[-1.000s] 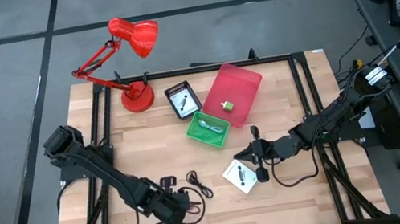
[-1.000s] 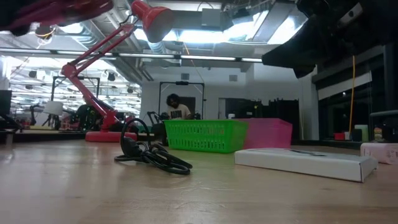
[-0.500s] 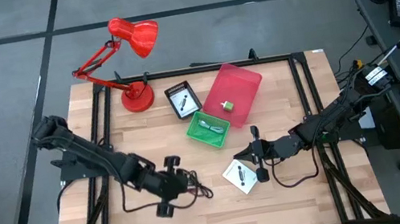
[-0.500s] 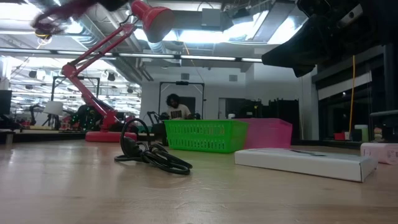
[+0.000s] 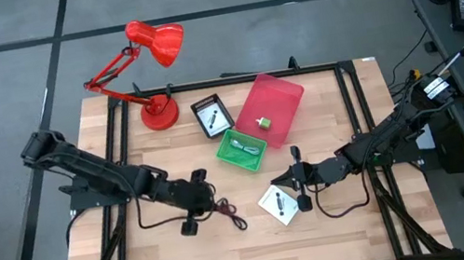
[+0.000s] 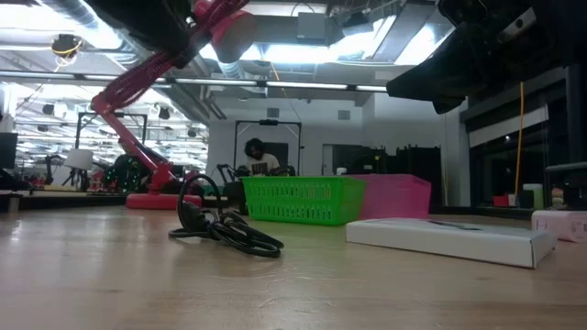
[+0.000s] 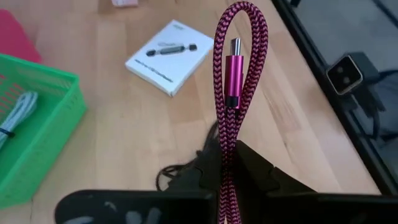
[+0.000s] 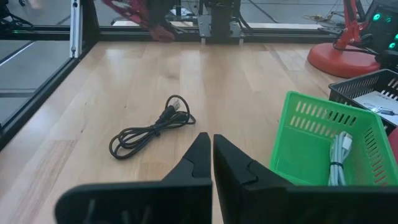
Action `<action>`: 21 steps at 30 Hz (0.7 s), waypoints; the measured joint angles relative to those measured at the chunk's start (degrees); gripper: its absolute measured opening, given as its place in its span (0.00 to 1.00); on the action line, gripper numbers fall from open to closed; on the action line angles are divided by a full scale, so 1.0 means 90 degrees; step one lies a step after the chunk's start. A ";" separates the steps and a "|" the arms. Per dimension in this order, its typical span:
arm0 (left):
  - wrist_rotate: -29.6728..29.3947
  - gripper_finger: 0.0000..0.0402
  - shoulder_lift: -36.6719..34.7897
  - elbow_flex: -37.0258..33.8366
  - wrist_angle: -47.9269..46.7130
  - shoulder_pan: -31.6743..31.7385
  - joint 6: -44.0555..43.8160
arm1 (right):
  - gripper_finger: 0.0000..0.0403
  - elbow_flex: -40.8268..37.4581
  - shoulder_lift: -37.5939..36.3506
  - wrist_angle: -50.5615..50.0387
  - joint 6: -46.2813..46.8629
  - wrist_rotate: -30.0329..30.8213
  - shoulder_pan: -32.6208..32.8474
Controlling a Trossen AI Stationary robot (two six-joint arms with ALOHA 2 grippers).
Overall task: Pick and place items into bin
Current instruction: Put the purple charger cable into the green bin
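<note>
My left gripper [image 5: 208,205] hovers over the table's near-middle, shut on the maroon cable [image 7: 239,56]. The cable's loop and plug stand out ahead of the fingers. The black cable [image 5: 237,221] lies coiled on the wood just below it, also seen as the black cable [image 8: 152,128]. My right gripper [image 5: 277,179] is shut and empty, held above the white card box [image 5: 278,204], which lies flat on the table. The pink bin [image 5: 268,105] holds a small green piece. The second card lies in a black tray [image 5: 211,115]. My left gripper pinches the maroon cable between its two fingers [image 7: 254,169], on a doubled stretch [image 7: 226,146] just behind the plug. The loop [image 7: 245,18] sticks out past the fingertips. The cable is lifted clear of the table; its remaining length hangs from the gripper.
A green basket [image 5: 241,150] with a pale cable in it sits beside the pink bin. The red desk lamp [image 5: 152,77] stands at the far left corner. A black frame [image 5: 358,118] borders the table. Bare wood shows along the near edge.
My left gripper has moved from the near edge toward the far edge and risen, carrying the maroon cable up off the wood. The black cable has stayed where it lay. My right arm has kept still.
</note>
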 joint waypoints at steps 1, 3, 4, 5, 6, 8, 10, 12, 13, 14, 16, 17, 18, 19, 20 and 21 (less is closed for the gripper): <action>0.0002 0.04 -0.0059 -0.0139 0.0186 0.0030 0.0014 | 0.00 0.0000 0.0000 -0.0002 0.0000 0.0002 0.0001; 0.0000 0.04 -0.0146 -0.0404 0.0545 0.0081 0.0089 | 0.00 0.0000 0.0000 -0.0006 0.0002 0.0002 0.0000; -0.0002 0.04 -0.0177 -0.0547 0.0759 0.0088 0.0106 | 0.00 0.0000 0.0000 -0.0009 0.0000 0.0002 0.0000; 0.0000 0.04 -0.0205 -0.0686 0.0992 0.0115 0.0148 | 0.00 0.0000 0.0000 -0.0012 0.0002 0.0002 0.0001; 0.0001 0.04 -0.0220 -0.0801 0.1209 0.0132 0.0193 | 0.00 0.0000 -0.0001 -0.0013 0.0002 0.0001 0.0001; 0.0002 0.04 -0.0222 -0.1007 0.1634 0.0164 0.0320 | 0.00 0.0000 0.0000 -0.0017 0.0002 0.0002 0.0001; 0.0003 0.04 -0.0222 -0.1195 0.1986 0.0211 0.0421 | 0.00 0.0000 0.0000 -0.0018 0.0002 0.0003 0.0000; 0.0013 0.04 -0.0222 -0.1301 0.2243 0.0272 0.0434 | 0.00 0.0000 0.0000 -0.0017 0.0002 0.0005 0.0002; 0.0022 0.04 -0.0222 -0.1334 0.2315 0.0304 0.0435 | 0.00 0.0000 0.0000 -0.0017 0.0002 0.0005 0.0002; 0.0019 0.04 -0.0222 -0.1357 0.2357 0.0334 0.0463 | 0.00 0.0000 -0.0001 -0.0017 0.0002 0.0005 0.0000; 0.0088 0.04 -0.0222 -0.1371 0.2385 0.0394 0.0544 | 0.00 0.0000 0.0000 -0.0017 0.0003 0.0007 0.0000; 0.0172 0.04 -0.0222 -0.1371 0.2434 0.0426 0.0579 | 0.00 0.0000 0.0000 -0.0017 0.0002 0.0007 0.0000; 0.0250 0.04 -0.0222 -0.1371 0.2500 0.0458 0.0595 | 0.00 0.0000 0.0000 -0.0017 0.0003 0.0007 0.0000; 0.0294 0.04 -0.0222 -0.1369 0.2534 0.0488 0.0600 | 0.00 0.0000 0.0000 -0.0017 0.0005 0.0007 0.0000; 0.0306 0.04 -0.0222 -0.1369 0.2543 0.0513 0.0600 | 0.00 0.0000 0.0000 -0.0017 0.0002 0.0007 0.0000; 0.0295 0.04 -0.0222 -0.1370 0.2543 0.0547 0.0600 | 0.00 0.0000 0.0000 -0.0017 0.0002 0.0008 0.0000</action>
